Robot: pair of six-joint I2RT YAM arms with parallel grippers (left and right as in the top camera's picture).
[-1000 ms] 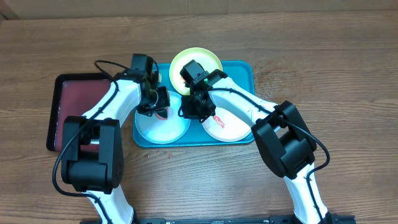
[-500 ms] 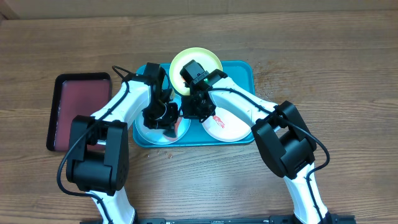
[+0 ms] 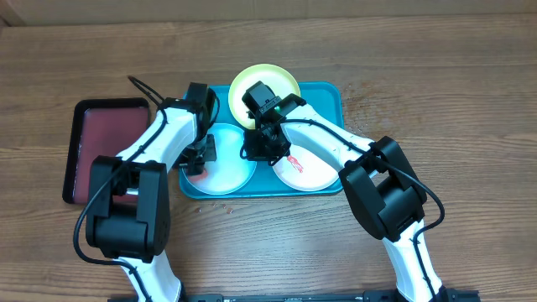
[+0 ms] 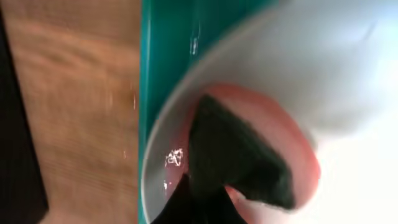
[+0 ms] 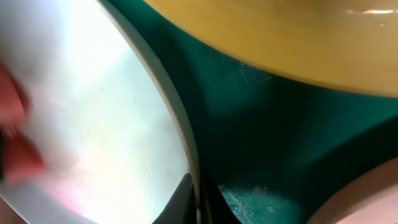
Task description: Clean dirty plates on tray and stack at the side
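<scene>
left tool [image 3: 200, 156] clamps sponge [image 4: 239, 165] on blue plate [image 3: 228, 173]; right tool [image 3: 264, 149] pinches its rim; hard scrubbing may tear it free.

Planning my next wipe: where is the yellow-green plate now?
Overhead view: yellow-green plate at the tray's far edge, behind the light blue plate and white plate.

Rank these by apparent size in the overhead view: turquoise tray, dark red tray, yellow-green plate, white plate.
1. turquoise tray
2. dark red tray
3. yellow-green plate and white plate: they look alike and both are partly covered, so unranked.
</scene>
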